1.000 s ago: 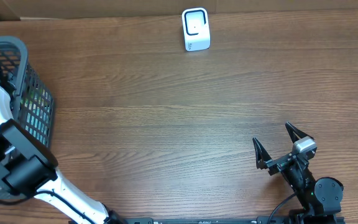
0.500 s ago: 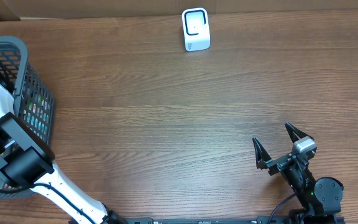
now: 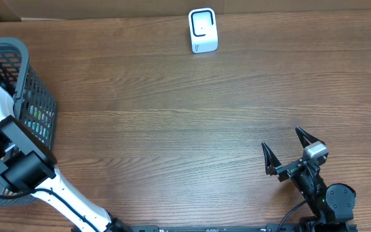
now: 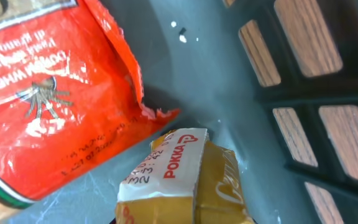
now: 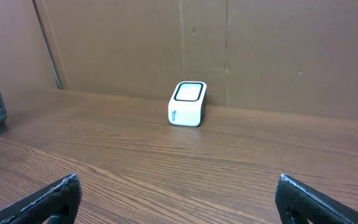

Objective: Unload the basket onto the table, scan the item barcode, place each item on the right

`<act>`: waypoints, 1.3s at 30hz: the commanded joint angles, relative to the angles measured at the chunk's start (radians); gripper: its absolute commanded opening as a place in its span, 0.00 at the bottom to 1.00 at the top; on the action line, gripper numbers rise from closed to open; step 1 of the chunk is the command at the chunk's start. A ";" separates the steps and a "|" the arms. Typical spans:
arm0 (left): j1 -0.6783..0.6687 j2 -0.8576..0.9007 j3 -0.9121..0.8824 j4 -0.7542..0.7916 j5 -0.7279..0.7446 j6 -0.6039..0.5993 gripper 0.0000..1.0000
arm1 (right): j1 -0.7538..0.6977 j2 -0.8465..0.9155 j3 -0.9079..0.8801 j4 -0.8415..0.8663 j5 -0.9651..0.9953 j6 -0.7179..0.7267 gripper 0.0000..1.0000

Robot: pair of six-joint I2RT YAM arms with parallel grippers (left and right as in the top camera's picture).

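Partly cropped: Pokka bag (image 4: 185,180) at frame bottom, red packet (image 4: 48,93) at left.

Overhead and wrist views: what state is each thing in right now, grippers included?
Grey plastic mesh basket: upright at the left edge of the table, holding items.
Red foil packet: lying in the basket, edge ragged.
Yellow Pokka bag: held in the left gripper next to the packet, closed.
White box-shaped scanner: upright at the far side, untouched.
Left gripper: down in the basket, fingers unseen, shut on the Pokka bag.
Right gripper: open, empty.
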 commanded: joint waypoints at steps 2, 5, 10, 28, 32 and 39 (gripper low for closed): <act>-0.011 -0.105 -0.024 -0.033 0.015 0.026 0.04 | 0.004 -0.009 -0.011 0.001 0.002 -0.001 1.00; -0.011 -0.223 -0.006 -0.050 0.012 0.039 0.04 | 0.004 -0.009 -0.011 0.002 0.002 -0.001 1.00; -0.011 -0.451 -0.002 -0.081 -0.043 0.039 0.04 | 0.004 -0.009 -0.011 0.001 0.002 -0.001 1.00; -0.146 -0.855 -0.002 -0.235 0.258 0.148 0.04 | 0.004 -0.009 -0.011 0.001 0.002 -0.001 1.00; -0.304 -0.828 -0.025 -0.354 0.285 0.201 0.04 | 0.004 -0.009 -0.011 0.001 0.002 -0.001 1.00; -0.612 -0.714 -0.182 -0.382 0.126 0.255 0.04 | 0.004 -0.009 -0.011 0.001 0.002 -0.001 1.00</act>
